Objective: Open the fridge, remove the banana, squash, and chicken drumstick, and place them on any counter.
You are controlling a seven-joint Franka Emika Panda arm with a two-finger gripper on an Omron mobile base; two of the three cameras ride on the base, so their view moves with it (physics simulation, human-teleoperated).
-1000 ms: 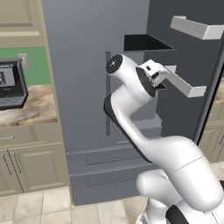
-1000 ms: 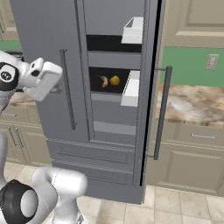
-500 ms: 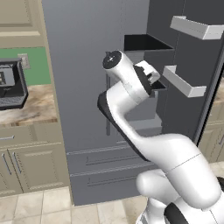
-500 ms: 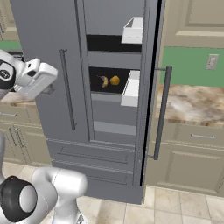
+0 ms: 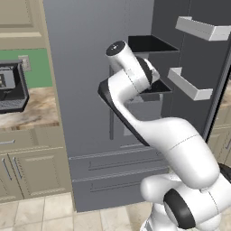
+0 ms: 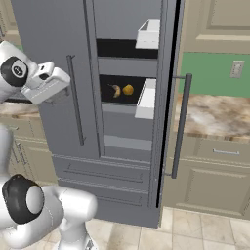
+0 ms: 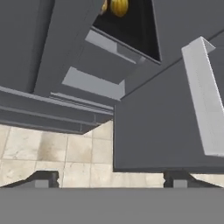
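The grey fridge [image 6: 53, 44] has its right door [image 6: 165, 97] swung open and its left door shut. On the middle shelf inside lie the curved yellow banana [image 6: 115, 90] and the round squash [image 6: 128, 90] side by side; both also peek in at the top of the hand view, squash [image 7: 119, 6] and banana [image 7: 104, 6]. The chicken drumstick is hidden. My gripper [image 7: 110, 179] is open, its tips far apart with nothing between them, looking down past the open door's lower edge at the floor. In the right base view the hand [image 6: 48, 84] hangs in front of the left door.
The open door carries white shelves [image 5: 189, 83] and a long handle [image 6: 180, 127]. Stone-look counter [image 6: 215, 114] runs right of the fridge, and more counter [image 5: 36, 113] to its left holds a black appliance [image 5: 9, 88]. Two fridge drawers [image 5: 117, 169] sit above the tiled floor.
The jaws have gone from shut to wide open. The hand has drawn back a little leftward from the open door's inner side. The door stays open.
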